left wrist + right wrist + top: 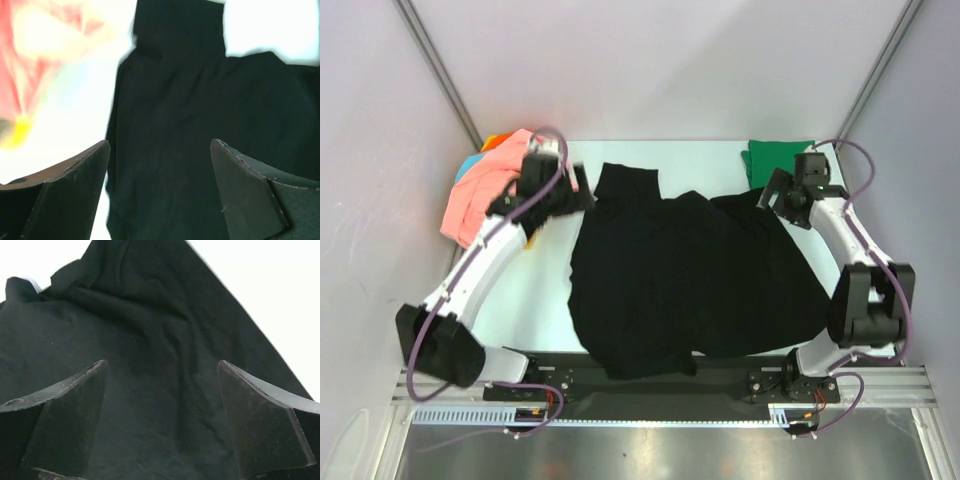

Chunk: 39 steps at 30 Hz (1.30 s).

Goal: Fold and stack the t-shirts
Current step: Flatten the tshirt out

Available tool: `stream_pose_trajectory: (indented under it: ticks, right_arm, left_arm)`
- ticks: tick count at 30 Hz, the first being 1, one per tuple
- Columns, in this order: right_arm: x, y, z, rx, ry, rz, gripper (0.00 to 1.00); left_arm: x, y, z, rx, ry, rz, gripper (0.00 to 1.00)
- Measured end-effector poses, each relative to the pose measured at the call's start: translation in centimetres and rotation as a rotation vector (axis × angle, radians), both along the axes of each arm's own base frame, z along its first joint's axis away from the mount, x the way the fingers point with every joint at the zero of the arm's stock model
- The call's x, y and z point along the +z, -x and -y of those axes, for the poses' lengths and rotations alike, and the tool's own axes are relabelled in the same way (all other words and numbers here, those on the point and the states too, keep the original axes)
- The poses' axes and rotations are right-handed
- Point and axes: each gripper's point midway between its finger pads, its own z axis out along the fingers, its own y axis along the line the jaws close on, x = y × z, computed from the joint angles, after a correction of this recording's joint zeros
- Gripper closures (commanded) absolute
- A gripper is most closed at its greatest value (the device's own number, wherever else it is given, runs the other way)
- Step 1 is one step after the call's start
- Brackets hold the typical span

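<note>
black t-shirt [690,280] spread on white table [705,162] between pale walls [670,65]

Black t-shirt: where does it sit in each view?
Top external: black t-shirt spread across the middle of the table.
Left wrist: t-shirt fills centre and right.
Right wrist: t-shirt fills most of the frame.
Shared landmark: bare white table beside the t-shirt's edge.

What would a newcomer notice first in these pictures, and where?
A big black t-shirt lies wrinkled across the middle of the white table. A salmon-pink shirt is bunched at the far left corner, and a green shirt sits at the far right. The left pincer and the right pincer are both open, facing the black cloth.
</note>
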Motion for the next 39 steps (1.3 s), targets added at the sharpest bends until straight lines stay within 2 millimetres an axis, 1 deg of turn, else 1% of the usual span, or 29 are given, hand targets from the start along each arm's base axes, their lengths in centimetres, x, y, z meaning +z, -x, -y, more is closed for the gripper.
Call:
stream_pose_trajectory:
  ticks: [1, 2, 4, 5, 7, 8, 9, 11, 13, 14, 16, 17, 18, 19, 20, 21, 22, 23, 24, 25, 26, 30, 33, 37, 39]
  right_arm:
    - [-0.9, -0.4, -0.4, 0.013, -0.009, -0.018, 0.07]
    - [-1.7, -0.8, -0.9, 0.027, -0.019, -0.035, 0.07]
    - [-2.9, -1.9, -2.0, 0.059, -0.039, -0.059, 0.07]
    - [-3.4, -2.6, -2.6, 0.076, -0.050, -0.064, 0.07]
    - [-4.0, -4.1, -3.4, 0.097, -0.065, -0.067, 0.08]
    - [-4.4, -5.2, -4.0, 0.111, -0.073, -0.067, 0.08]
    - [-4.6, -6.2, -4.4, 0.122, -0.080, -0.064, 0.08]
    - [-5.1, -8.1, -5.1, 0.137, -0.087, -0.055, 0.09]
    - [-5.7, -9.7, -5.8, 0.150, -0.091, -0.053, 0.10]
    - [-6.0, -10.5, -6.1, 0.158, -0.093, -0.050, 0.13]
    - [-6.9, -11.8, -6.6, 0.168, -0.092, -0.053, 0.18]
    - [-7.1, -12.3, -6.8, 0.172, -0.091, -0.052, 0.26]
    - [-7.7, -12.8, -6.9, 0.175, -0.089, -0.057, 0.30]
    - [-8.0, -13.3, -7.0, 0.177, -0.088, -0.059, 0.35]
    - [-8.3, -13.8, -7.1, 0.179, -0.087, -0.062, 0.44]
    - [-8.7, -14.3, -7.3, 0.183, -0.085, -0.062, 0.49]
    - [-9.1, -14.7, -7.3, 0.182, -0.085, -0.066, 0.53]
    - [-9.3, -14.9, -7.4, 0.181, -0.086, -0.071, 0.69]
    - [-9.8, -15.1, -7.4, 0.184, -0.083, -0.077, 0.76]
    - [-10.1, -15.3, -7.4, 0.183, -0.084, -0.082, 0.85]
    - [-10.5, -15.3, -7.4, 0.182, -0.085, -0.088, 1.00]
    - [-11.2, -15.3, -7.4, 0.175, -0.095, -0.102, 1.00]
    - [-10.7, -15.7, -7.2, 0.160, -0.105, -0.093, 1.00]
    - [-8.6, -18.4, -6.7, 0.108, -0.109, -0.022, 1.00]
    - [-7.3, -20.4, -6.2, 0.072, -0.105, 0.033, 1.00]
  left_arm:
    - [-1.4, 1.2, -0.2, 0.010, 0.011, -0.011, 0.13]
    - [-3.8, 2.7, -0.2, 0.022, 0.020, -0.049, 0.12]
    - [-8.1, 5.0, 0.0, 0.032, 0.027, -0.124, 0.11]
    - [-10.7, 6.5, 0.1, 0.034, 0.027, -0.176, 0.11]
    - [-14.8, 9.3, 0.1, 0.040, 0.018, -0.267, 0.10]
    - [-16.6, 10.7, 0.0, 0.044, 0.012, -0.312, 0.10]
    - [-17.8, 11.7, -0.2, 0.054, 0.009, -0.343, 0.10]
    - [-19.1, 12.4, -0.5, 0.077, 0.014, -0.373, 0.10]
    - [-19.4, 12.0, -0.2, 0.091, 0.031, -0.371, 0.12]
    - [-19.6, 11.7, 0.1, 0.093, 0.043, -0.367, 0.13]
    - [-19.9, 11.1, 0.4, 0.101, 0.059, -0.360, 0.25]
    - [-20.1, 10.9, 0.5, 0.105, 0.064, -0.360, 0.31]
    - [-20.3, 10.8, 0.6, 0.107, 0.066, -0.362, 0.44]
    - [-20.5, 10.7, 0.7, 0.111, 0.070, -0.363, 0.50]
    - [-20.7, 10.6, 0.7, 0.110, 0.070, -0.365, 0.58]
    - [-20.9, 10.5, 0.8, 0.110, 0.071, -0.368, 0.70]
    - [-21.1, 10.4, 0.9, 0.110, 0.070, -0.371, 0.77]
    - [-21.3, 10.4, 0.9, 0.109, 0.068, -0.373, 0.85]
    - [-21.6, 10.4, 0.9, 0.109, 0.064, -0.379, 0.97]
    - [-21.8, 10.3, 0.9, 0.111, 0.063, -0.387, 1.00]
    - [-22.0, 10.3, 0.9, 0.108, 0.058, -0.390, 1.00]
    - [-21.9, 9.5, 0.6, 0.120, 0.057, -0.390, 1.00]
    - [-21.1, 8.2, -0.8, 0.161, 0.057, -0.378, 1.00]
    - [-18.6, 5.1, -3.6, 0.251, 0.066, -0.331, 1.00]
    - [-17.0, 3.2, -4.5, 0.285, 0.073, -0.298, 1.00]
